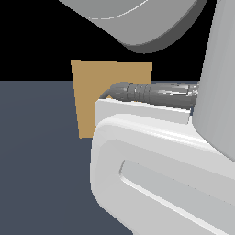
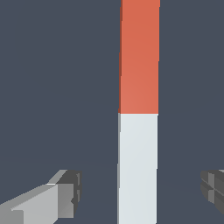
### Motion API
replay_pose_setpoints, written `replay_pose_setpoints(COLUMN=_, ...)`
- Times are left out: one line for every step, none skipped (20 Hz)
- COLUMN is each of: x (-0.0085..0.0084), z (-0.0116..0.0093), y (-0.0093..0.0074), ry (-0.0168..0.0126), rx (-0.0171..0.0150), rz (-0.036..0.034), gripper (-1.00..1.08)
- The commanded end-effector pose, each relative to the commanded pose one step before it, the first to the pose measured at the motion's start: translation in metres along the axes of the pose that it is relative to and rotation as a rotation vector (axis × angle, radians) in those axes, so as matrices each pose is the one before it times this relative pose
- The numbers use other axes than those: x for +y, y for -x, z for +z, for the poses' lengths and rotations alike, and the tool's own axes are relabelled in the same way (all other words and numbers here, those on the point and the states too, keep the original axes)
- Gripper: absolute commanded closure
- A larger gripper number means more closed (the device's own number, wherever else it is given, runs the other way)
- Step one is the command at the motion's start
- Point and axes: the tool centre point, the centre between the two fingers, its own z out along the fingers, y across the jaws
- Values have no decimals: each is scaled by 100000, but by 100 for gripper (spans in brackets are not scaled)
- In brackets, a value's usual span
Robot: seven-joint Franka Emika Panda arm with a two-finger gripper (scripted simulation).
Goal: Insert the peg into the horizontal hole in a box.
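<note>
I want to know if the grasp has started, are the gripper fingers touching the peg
Apart. The wrist view shows bare floor between each of the fingers and the peg, which lies between them.

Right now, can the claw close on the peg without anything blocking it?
Probably yes. In the wrist view the peg lies between the open claw fingers, each standing apart from it, with only bare floor around. How high the claw sits above the peg is unclear.
</note>
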Motion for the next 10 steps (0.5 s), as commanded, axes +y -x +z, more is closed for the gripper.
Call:
replay_pose_setpoints(x=387, z=170, y=486, ry=119, rx=120, rz=1444, gripper=-92)
replay_pose_setpoints(x=77, z=38, y=117, ry=13, rx=12, rz=308, gripper=-92)
replay_pose_setpoints(x=47, z=21, y=76, ry=7, rx=8, rz=195, gripper=-92)
replay_pose_setpoints(x=15, z=4, y=27, ry=1, rx=4, rz=69, gripper=-92)
replay_pose_setpoints(x=-19, z=-12, y=-31, ry=-5, rx=-2, rz=-69, gripper=-92)
replay_pose_setpoints(x=-48, z=-29, y=-72, ry=-11, rx=-5, rz=-182, gripper=-92)
replay_pose_setpoints(x=-44, z=-24, y=-68, ry=-10, rx=-5, rz=-169, gripper=-92)
replay_pose_setpoints(x=-17, z=-8, y=-30, ry=-4, rx=-2, rz=-69, gripper=-92)
replay_pose_setpoints(x=34, z=31, y=109, ry=-11, rx=-29, rz=180, gripper=-92)
replay_pose_setpoints(x=-1, z=41, y=0, ry=0, rx=0, rz=0, gripper=-92)
